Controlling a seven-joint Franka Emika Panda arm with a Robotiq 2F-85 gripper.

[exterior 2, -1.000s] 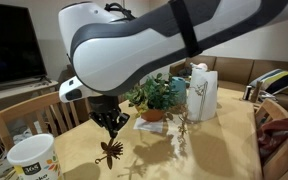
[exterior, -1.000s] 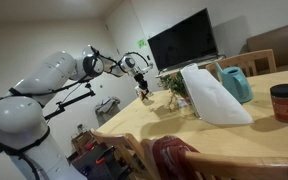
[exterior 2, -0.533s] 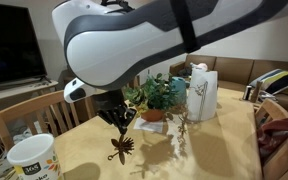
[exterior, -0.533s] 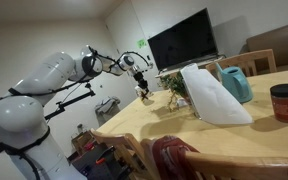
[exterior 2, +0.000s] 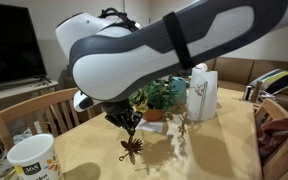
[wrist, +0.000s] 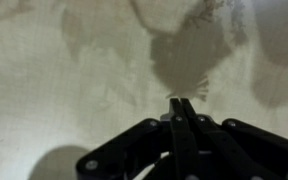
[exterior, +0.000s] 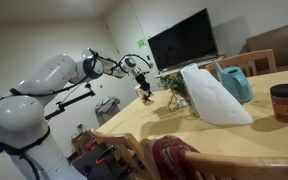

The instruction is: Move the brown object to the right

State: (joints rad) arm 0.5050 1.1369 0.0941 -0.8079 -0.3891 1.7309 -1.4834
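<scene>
Pale wood worktop [exterior 2: 219, 150] fills a dining room, with a dark television [exterior: 182, 40] at the wall beyond the claw in an exterior view. The claw [exterior 2: 130, 128] points down over the worktop with its fingers pressed together, pinching the thin stem of the brown object [exterior 2: 131, 151]. This small, spiky, star-shaped thing hangs directly beneath the fingertips; its lower points are clear of the wood. In the wrist view the two fingers meet in one dark line above the worktop, and the object itself is not clear there. Just behind the claw stands a potted plant [exterior 2: 156, 97], and a white carton [exterior 2: 201, 92] stands beyond that. A cream cup [exterior 2: 29, 158] sits well apart on the claw's other side.
</scene>
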